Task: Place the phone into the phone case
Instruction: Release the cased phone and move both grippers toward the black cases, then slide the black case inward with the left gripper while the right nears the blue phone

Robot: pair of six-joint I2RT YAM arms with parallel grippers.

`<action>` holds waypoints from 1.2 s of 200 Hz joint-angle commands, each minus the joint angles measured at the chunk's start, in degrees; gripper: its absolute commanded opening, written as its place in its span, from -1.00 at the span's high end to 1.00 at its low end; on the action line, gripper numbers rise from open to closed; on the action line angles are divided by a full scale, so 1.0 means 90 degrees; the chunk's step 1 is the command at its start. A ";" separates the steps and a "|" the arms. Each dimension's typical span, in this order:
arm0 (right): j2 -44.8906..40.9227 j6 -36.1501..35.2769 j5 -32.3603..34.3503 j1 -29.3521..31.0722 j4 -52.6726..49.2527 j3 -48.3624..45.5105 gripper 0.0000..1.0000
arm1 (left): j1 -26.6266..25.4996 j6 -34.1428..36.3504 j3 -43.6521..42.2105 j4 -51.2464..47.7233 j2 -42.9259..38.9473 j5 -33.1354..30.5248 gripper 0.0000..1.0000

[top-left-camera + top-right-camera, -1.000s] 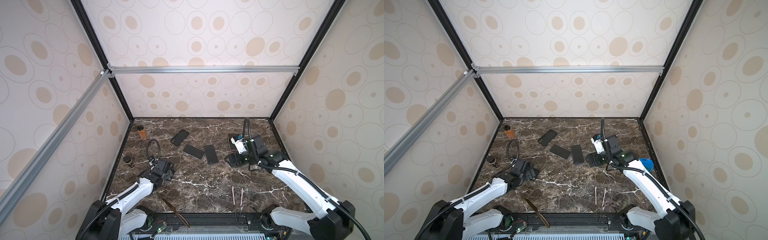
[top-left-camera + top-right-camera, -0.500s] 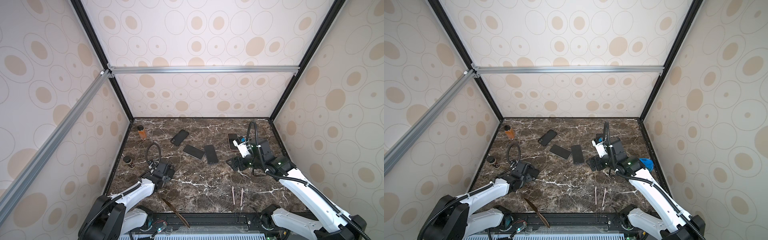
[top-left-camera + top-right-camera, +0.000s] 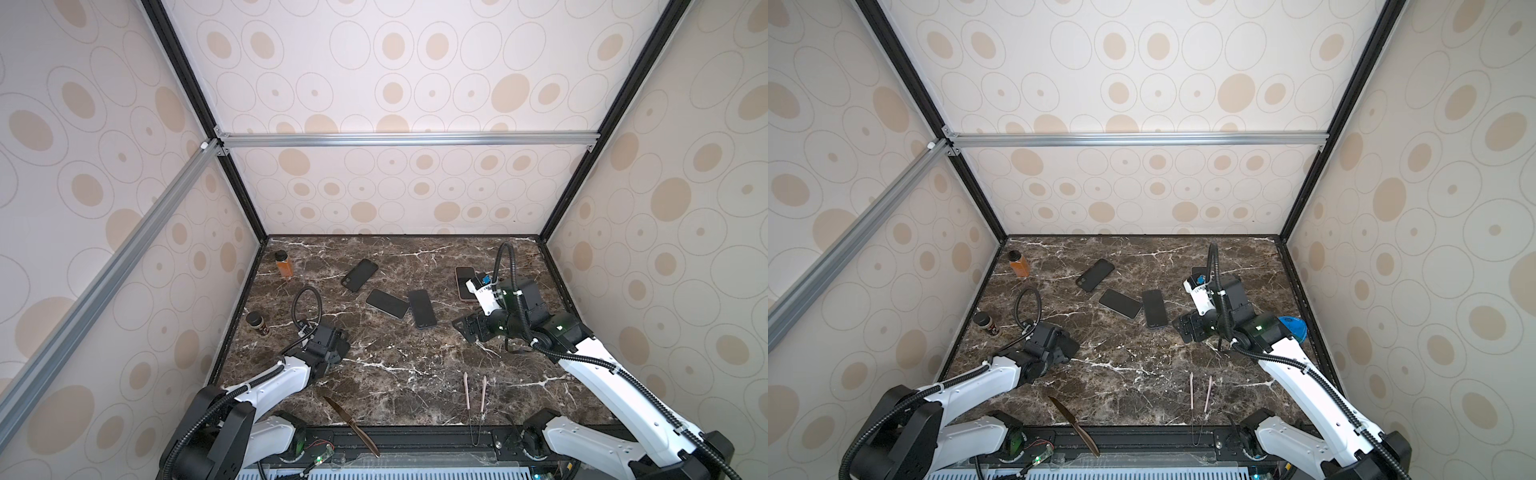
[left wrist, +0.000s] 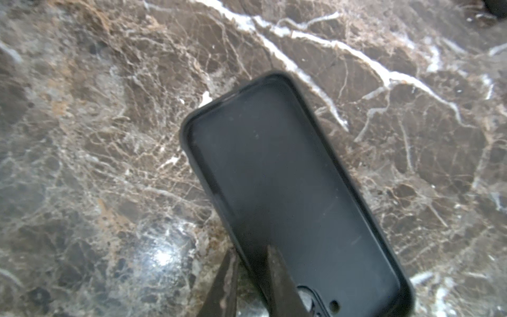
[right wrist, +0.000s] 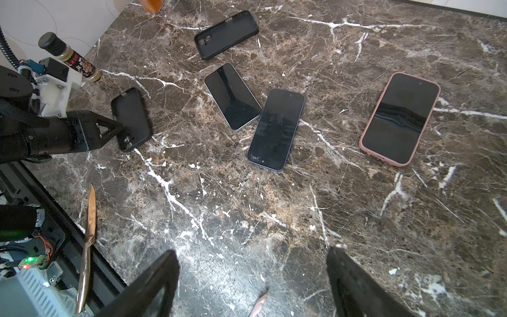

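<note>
My left gripper (image 4: 251, 251) pinches the side wall of the black case (image 4: 288, 178) by its camera cutout, steadying it, I judge. My right gripper (image 5: 251, 252) hangs wide open and empty. The blue phone (image 5: 275, 129) lies near the case, not touching it. Next, my right should grasp its edges.
</note>
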 commanded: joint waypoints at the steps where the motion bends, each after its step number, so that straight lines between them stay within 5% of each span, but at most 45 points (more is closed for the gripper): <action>1: -0.0029 -0.0027 0.0018 0.0042 -0.0036 -0.0105 -0.74 | 0.0043 0.0196 0.0019 0.0089 0.0003 0.0156 0.70; 28: 0.0040 0.0013 0.0000 0.0040 0.0057 -0.0149 -0.74 | 0.0043 0.0535 0.0212 0.0080 -0.0001 0.0355 1.00; 92: 0.0085 0.0009 0.0013 0.0039 0.0091 -0.0145 -0.75 | 0.0037 0.1798 0.0758 0.0474 0.0363 0.1772 1.00; 152: 0.0005 0.0029 0.0291 0.0043 -0.0056 -0.0161 -0.75 | 0.0028 0.3317 0.2050 -0.0436 0.0848 0.2459 1.00; 240: 0.0099 0.0177 0.0531 0.0042 -0.0146 -0.0159 -0.76 | -0.0831 0.6182 0.2917 -0.0754 0.0907 0.2186 1.00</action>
